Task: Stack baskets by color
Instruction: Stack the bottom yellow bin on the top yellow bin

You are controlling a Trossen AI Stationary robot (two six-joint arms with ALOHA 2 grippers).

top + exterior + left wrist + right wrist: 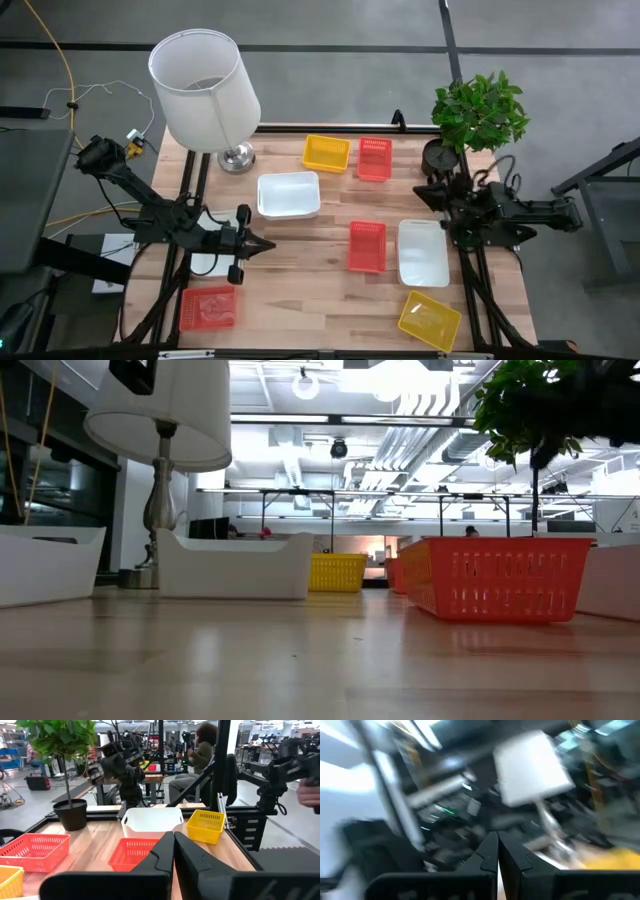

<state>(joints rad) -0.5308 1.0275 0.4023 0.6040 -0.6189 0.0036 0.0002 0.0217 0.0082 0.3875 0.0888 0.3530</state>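
Observation:
Baskets lie apart on the wooden table. Two yellow ones (326, 152) (430, 320), three red ones (374, 158) (367, 246) (208, 307) and two white ones (289, 194) (423, 251) rest on their bottoms. My left gripper (268, 244) is shut and holds nothing. It hovers at the left, pointing level toward the middle red basket (131, 852). My right gripper (425, 192) is shut and free at the right edge, above the table.
A lamp with a white shade (205, 90) stands at the far left. A potted plant (480, 110) stands at the far right. Another white basket-like thing (205, 265) lies partly under my left arm. Bare wood (310, 290) lies in the near middle.

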